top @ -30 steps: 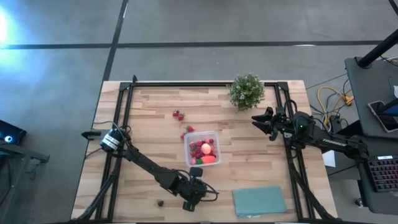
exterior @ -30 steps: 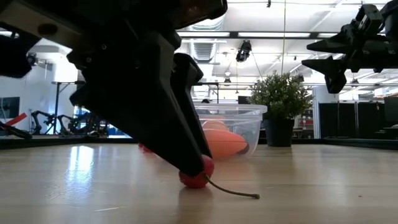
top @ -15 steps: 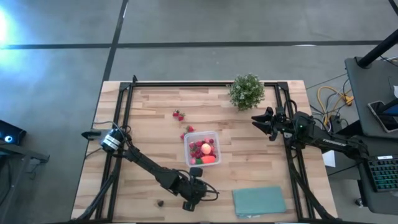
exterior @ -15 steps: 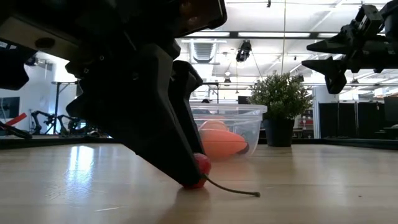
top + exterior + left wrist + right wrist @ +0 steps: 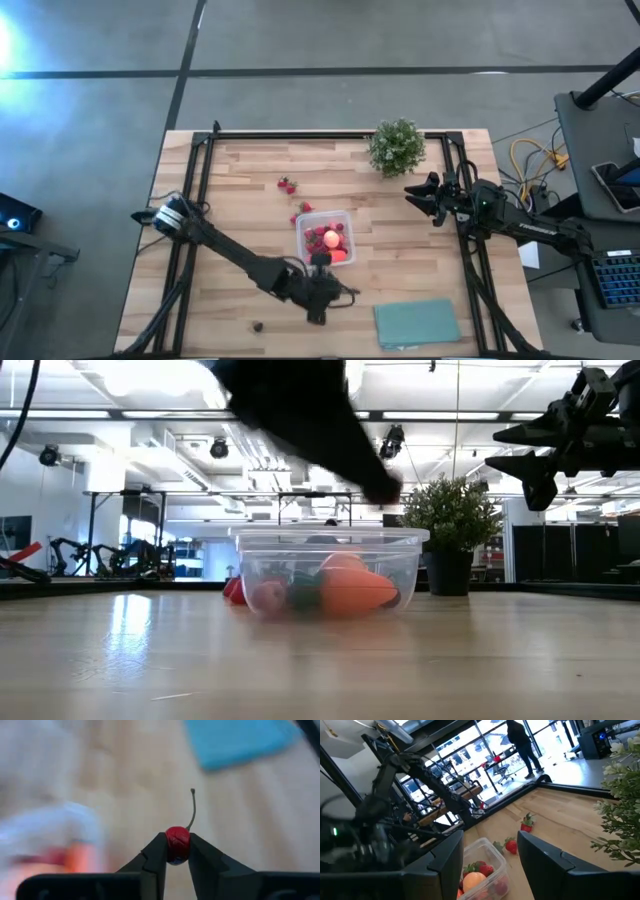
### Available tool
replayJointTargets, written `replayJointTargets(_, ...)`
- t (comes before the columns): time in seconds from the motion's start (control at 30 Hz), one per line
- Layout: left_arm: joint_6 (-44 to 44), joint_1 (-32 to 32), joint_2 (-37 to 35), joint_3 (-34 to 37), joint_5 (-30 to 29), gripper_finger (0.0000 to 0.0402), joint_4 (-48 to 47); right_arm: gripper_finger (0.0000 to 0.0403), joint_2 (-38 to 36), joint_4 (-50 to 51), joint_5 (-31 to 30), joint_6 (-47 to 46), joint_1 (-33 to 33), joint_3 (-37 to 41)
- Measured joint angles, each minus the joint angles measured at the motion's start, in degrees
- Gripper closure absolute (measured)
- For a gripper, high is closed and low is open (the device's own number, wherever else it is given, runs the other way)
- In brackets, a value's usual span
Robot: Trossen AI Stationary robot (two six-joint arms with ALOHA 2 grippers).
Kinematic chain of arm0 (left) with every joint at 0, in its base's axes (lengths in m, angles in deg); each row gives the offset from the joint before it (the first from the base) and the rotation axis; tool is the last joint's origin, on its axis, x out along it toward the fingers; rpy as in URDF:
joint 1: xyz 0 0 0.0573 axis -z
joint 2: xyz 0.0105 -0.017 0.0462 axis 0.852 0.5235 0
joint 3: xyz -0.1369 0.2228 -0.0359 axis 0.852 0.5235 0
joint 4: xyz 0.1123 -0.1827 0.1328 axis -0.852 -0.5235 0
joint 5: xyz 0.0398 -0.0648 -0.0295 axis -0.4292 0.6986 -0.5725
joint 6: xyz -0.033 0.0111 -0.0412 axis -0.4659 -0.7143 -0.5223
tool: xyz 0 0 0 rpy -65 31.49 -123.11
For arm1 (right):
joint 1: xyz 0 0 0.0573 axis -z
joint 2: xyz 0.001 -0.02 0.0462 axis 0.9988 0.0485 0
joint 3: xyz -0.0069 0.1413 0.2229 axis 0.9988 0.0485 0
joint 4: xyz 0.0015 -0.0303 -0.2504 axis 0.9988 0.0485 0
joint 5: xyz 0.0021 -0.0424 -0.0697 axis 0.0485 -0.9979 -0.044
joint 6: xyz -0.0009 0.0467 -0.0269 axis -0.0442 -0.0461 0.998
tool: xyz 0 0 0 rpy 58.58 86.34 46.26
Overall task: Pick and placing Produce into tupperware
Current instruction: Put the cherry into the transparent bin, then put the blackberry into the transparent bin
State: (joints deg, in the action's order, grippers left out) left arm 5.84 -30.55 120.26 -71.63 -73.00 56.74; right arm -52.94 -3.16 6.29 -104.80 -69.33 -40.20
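Note:
My left gripper (image 5: 338, 291) hangs above the table just on the near side of the tupperware (image 5: 301, 240), shut on a small red cherry (image 5: 177, 842) with a thin stem. The clear square tupperware holds several pieces of produce, among them a pink-orange ball (image 5: 329, 238) and an orange-red piece (image 5: 355, 590). Loose strawberries (image 5: 287, 185) lie on the wood beyond it, with another (image 5: 303, 209) at its far side. My right gripper (image 5: 422, 195) waits open and empty in the air at the table's right, near the plant. My left gripper pinches the cherry's round red body (image 5: 176, 836) between its two fingertips (image 5: 159, 851). The stem (image 5: 193, 807) sticks out forward past the fingers. The fingers slant downward, coming from the table's left. The cherry is lifted clear of the table.
A bushy potted plant (image 5: 397, 146) stands at the far right. A flat teal cloth (image 5: 415, 323) lies at the near right. A small dark bit (image 5: 258, 325) lies by the near edge. Bare wood stretches along the table's left half.
My left gripper has risen from the table with the cherry and moved a little toward the tupperware. The cherry, which rested on the wood with its stem trailing, now hangs clear above it.

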Motion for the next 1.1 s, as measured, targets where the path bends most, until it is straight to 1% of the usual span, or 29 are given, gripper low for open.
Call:
replayJointTargets(0.07, 3.20, -1.37, -2.87, 0.00, -5.25, 0.0348, -0.12, 0.0225, 0.00, -0.01, 0.00, 0.00, 0.00, 0.00)
replayJointTargets(0.13, 4.34, -3.50, -6.29, 0.41, -10.13, 0.0346, -1.43, 0.0225, 0.00, -0.01, -0.02, 0.00, 0.00, 0.00)
replayJointTargets(0.17, 4.22, -5.19, -7.73, 0.80, -11.10, 0.0346, -2.47, 0.0225, 0.00, -0.01, -0.02, 0.00, 0.00, 0.00)
replayJointTargets(0.23, 2.00, -8.96, -10.04, 2.20, -10.69, 0.0345, -6.52, 0.0225, 0.00, 0.01, 0.00, 0.00, 0.00, 0.00)
replayJointTargets(0.3, -3.19, -13.07, -10.50, 3.60, -7.07, 0.0345, -11.79, 0.0225, 0.00, 0.00, -0.02, 0.00, 0.01, 0.00)
replayJointTargets(0.37, -8.78, -16.67, -10.41, 4.83, -0.62, 0.0344, -16.05, 0.0225, 0.00, 0.01, -0.01, 0.00, 0.00, 0.00)
replayJointTargets(0.43, -12.42, -18.94, -10.41, 6.25, 7.12, 0.0339, -16.32, 0.0225, 0.02, -0.01, -0.02, 0.00, 0.00, 0.00)
replayJointTargets(0.47, -13.86, -19.38, -10.28, 6.76, 9.26, 0.0333, -16.07, 0.0225, 0.00, 0.01, -0.02, 0.00, 0.00, 0.00)
replayJointTargets(0.53, -15.26, -19.34, -10.02, 7.44, 9.82, 0.0318, -16.93, 0.0225, 0.04, -0.04, -0.02, 0.00, 0.00, 0.00)
replayJointTargets(0.6, -15.36, -19.05, -9.93, 7.48, 8.60, 0.0295, -16.26, 0.0225, 0.02, 0.05, -0.02, 0.00, 0.00, 0.00)
replayJointTargets(0.67, -15.41, -18.73, -10.43, 7.26, 6.51, 0.0268, -16.12, 0.0225, 0.02, -0.04, -0.02, 0.00, 0.00, 0.00)
replayJointTargets(0.77, -15.47, -18.13, -11.89, 6.60, 6.09, 0.0222, -17.75, 0.0225, 0.00, 0.02, -0.02, 0.00, 0.00, 0.00)
replayJointTargets(0.83, -16.99, -17.33, -13.97, 6.51, 8.55, 0.0195, -19.68, 0.0225, 0.00, 0.01, -0.02, 0.00, 0.00, 0.00)
replayJointTargets(0.9, -19.26, -15.60, -16.33, 6.45, 13.24, 0.0174, -22.19, 0.0225, 0.00, 0.01, -0.01, 0.00, 0.00, 0.00)
replayJointTargets(0.97, -23.50, -12.33, -18.77, 6.51, 15.75, 0.0163, -27.54, 0.0225, 0.00, 0.01, -0.02, 0.00, 0.00, 0.00)
replayJointTargets(1.03, -29.48, -7.68, -21.05, 6.85, 15.98, 0.0161, -32.17, 0.0225, 0.00, 0.04, 0.00, 0.00, 0.00, 0.00)
replayJointTargets(1.1, -38.25, -2.20, -22.44, 7.17, 15.88, 0.0160, -37.40, 0.0225, 0.00, 0.03, -0.02, 0.00, 0.00, 0.00)
